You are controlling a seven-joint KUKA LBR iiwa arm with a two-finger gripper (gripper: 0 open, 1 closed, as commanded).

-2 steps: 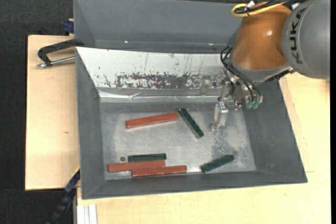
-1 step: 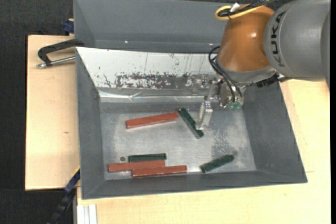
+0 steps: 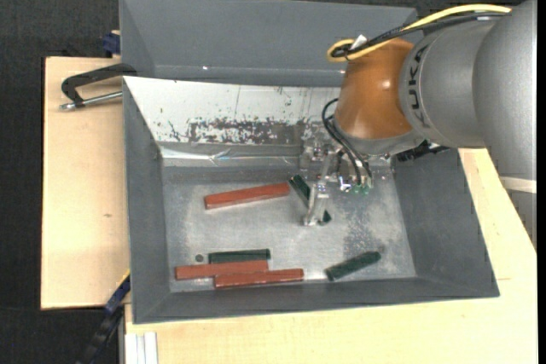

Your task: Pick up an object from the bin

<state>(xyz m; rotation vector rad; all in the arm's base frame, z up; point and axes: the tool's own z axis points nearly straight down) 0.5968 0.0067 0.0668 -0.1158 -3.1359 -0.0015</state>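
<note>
**Hand down in bin, grip state unreadable**

Hand hangs low over the bin floor, probably there for the short dark green piece touching or just beside its left. Wrist hardware clutters the view, so I can't tell if the hand is apart, together or clamped. Red-brown bar lies further left, and a green stick below the hand.

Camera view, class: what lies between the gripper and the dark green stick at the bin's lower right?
Nothing: in the camera view that stretch between the gripper and the dark green stick is bare bin floor.
</note>
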